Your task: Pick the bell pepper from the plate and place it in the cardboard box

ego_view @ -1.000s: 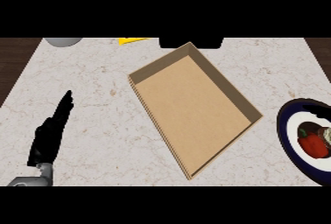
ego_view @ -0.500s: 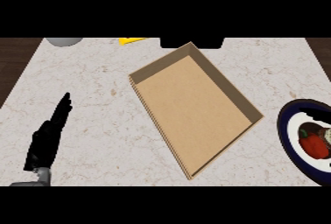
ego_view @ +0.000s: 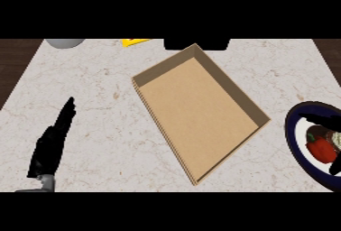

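Pale marbled stone covers the counter (ego_view: pixel 100 113), with dark wood showing past its far corners. At the left, near the bottom edge, the robot's left hand (ego_view: pixel 52 142) stands on its grey forearm, fingers straight and pressed together, pointing away toward the back of the counter. It touches nothing and sits well apart from everything else. Up at the back left corner, a grey rounded object (ego_view: pixel 64 43) is cut off by the frame, and just to its right lies a small yellow thing (ego_view: pixel 135 42), also half out of view. A black shape (ego_view: pixel 197 43) sits at the back edge, just behind the box's far corner.

In the middle lies the cardboard box (ego_view: pixel 200 113), shallow and open-topped, turned at an angle so one corner points toward the back and another toward the front. Nothing lies inside it.

At the far right, a dark blue plate (ego_view: pixel 297 140) with a white centre runs off the edge. The red bell pepper (ego_view: pixel 321 149) rests on it. Black parts of the right hand (ego_view: pixel 335 165) show over the plate right beside the pepper; whether those fingers are spread or curled I cannot tell.
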